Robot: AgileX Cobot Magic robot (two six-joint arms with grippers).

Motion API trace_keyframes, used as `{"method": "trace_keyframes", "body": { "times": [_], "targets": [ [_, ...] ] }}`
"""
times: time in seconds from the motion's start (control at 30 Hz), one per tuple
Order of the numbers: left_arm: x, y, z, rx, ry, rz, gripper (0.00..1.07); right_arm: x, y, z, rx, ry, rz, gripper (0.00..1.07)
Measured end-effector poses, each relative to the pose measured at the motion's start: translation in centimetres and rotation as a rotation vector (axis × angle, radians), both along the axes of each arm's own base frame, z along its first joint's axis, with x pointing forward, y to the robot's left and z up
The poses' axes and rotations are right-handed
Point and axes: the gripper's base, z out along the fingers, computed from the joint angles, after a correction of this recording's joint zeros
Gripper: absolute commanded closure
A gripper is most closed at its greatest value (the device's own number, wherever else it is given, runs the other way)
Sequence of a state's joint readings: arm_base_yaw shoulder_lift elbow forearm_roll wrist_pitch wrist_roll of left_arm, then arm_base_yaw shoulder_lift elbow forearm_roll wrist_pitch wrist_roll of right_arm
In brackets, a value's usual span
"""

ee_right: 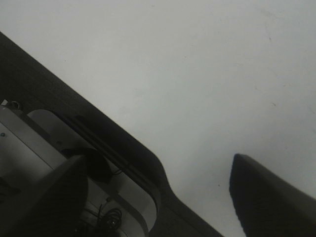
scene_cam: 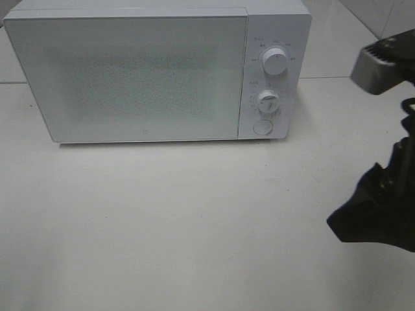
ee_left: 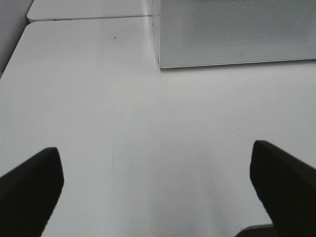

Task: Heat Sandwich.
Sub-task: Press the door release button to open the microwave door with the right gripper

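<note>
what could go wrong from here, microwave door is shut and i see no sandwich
The white box microwave has no handle showing, only a round button just below two dials; a press may hit a dial instead. The open right gripper hangs over the dark strip edging the white tabletop and might snag.

A microwave (scene_cam: 130, 71) stands on the table (scene_cam: 162, 227) across the upper frame, dials (scene_cam: 275, 63) at its right; a robot arm (scene_cam: 382, 207) occupies the right edge.
</note>
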State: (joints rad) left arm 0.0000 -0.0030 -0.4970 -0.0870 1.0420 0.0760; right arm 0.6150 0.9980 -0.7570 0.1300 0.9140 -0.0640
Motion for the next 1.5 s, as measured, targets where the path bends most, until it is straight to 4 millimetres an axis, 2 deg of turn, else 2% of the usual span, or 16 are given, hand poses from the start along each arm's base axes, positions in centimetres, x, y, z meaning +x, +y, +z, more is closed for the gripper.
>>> {"method": "trace_keyframes", "body": {
  "times": [0.23, 0.33, 0.37, 0.53, 0.67, 0.8, 1.13, 1.5],
  "targets": [
    [0.0, 0.0, 0.0, 0.0, 0.0, 0.0, 0.1, -3.1, -2.9, 2.4, -0.014, -0.124, 0.015, 0.31],
    [0.0, 0.0, 0.0, 0.0, 0.0, 0.0, 0.1, -3.9, -3.7, 2.8, -0.008, -0.167, 0.013, 0.31],
    [0.0, 0.0, 0.0, 0.0, 0.0, 0.0, 0.1, -4.7, -4.4, 3.0, 0.006, -0.209, 0.008, 0.31],
    [0.0, 0.0, 0.0, 0.0, 0.0, 0.0, 0.1, -6.8, -6.2, 2.5, 0.045, -0.278, -0.035, 0.31],
    [0.0, 0.0, 0.0, 0.0, 0.0, 0.0, 0.1, -7.5, -7.3, 1.8, 0.051, -0.296, -0.114, 0.31],
    [0.0, 0.0, 0.0, 0.0, 0.0, 0.0, 0.1, -9.0, -8.9, 0.8, 0.061, -0.361, -0.279, 0.31],
    [0.0, 0.0, 0.0, 0.0, 0.0, 0.0, 0.1, -11.1, -10.0, -0.8, 0.091, -0.439, -0.465, 0.31],
    [0.0, 0.0, 0.0, 0.0, 0.0, 0.0, 0.1, -13.8, -10.4, -0.7, 0.132, -0.611, -0.571, 0.31]
  ]
}}
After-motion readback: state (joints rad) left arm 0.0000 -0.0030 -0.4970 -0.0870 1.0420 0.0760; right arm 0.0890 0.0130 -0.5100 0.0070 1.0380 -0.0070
